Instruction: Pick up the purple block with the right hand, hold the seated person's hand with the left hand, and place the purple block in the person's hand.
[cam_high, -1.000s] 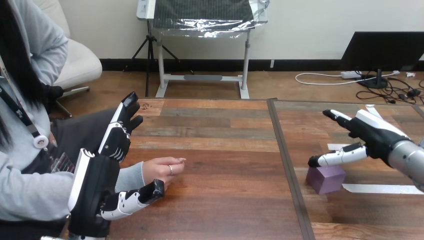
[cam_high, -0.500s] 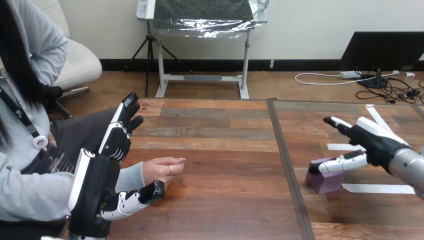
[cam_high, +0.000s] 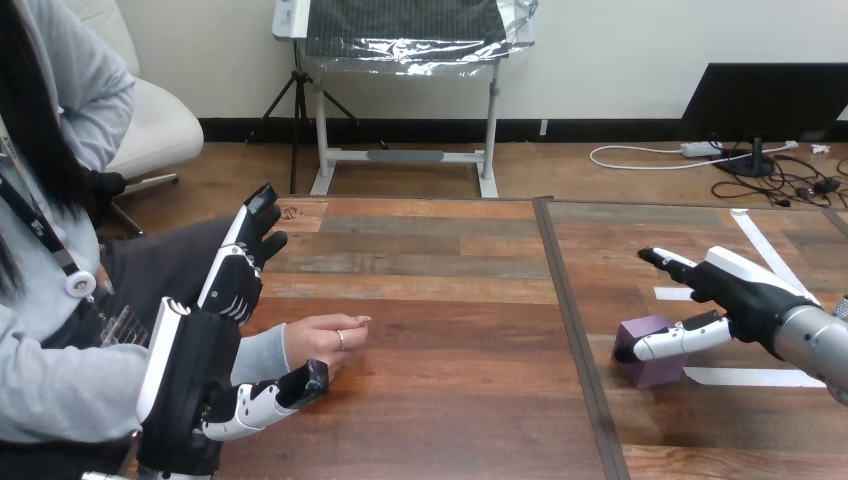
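The purple block (cam_high: 655, 372) stands on the right part of the wooden table (cam_high: 450, 300), just right of the dark seam and beside a strip of white tape (cam_high: 755, 377). It is a matte, nearly cubic piece with no clear long axis, one corner turned toward the seam. The right hand (cam_high: 745, 295) is released, its thumb (cam_high: 680, 340) across the block's near side. The left hand (cam_high: 195, 370) is also released, fingers straight, beside the person's hand (cam_high: 322, 338).

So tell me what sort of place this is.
Probably a robot test bench: a wooden table marked with white tape strips, a purple block at the robot's right hand, and a person's hand lying beside its left hand.
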